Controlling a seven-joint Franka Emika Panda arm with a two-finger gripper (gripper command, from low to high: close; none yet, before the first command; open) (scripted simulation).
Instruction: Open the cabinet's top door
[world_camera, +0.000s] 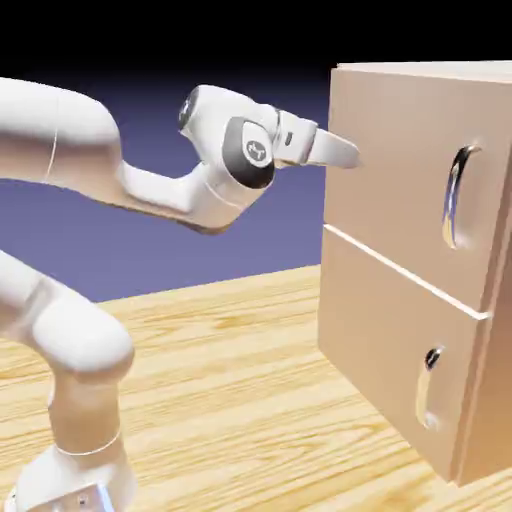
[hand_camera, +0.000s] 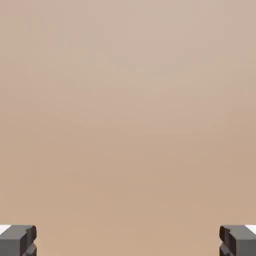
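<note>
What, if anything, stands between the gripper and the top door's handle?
Nothing visible does: the open gripper faces bare panel, and the top door's handle sits farther along that panel, toward the exterior view's right.

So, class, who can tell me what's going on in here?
A white robot arm is reaching toward a beige cabinet. Its claw is open, with nothing between the fingers, facing plain beige surface. The top door is closed, and its curved silver handle is ungripped, off toward the exterior view's right. The lower panel is closed too.
</note>
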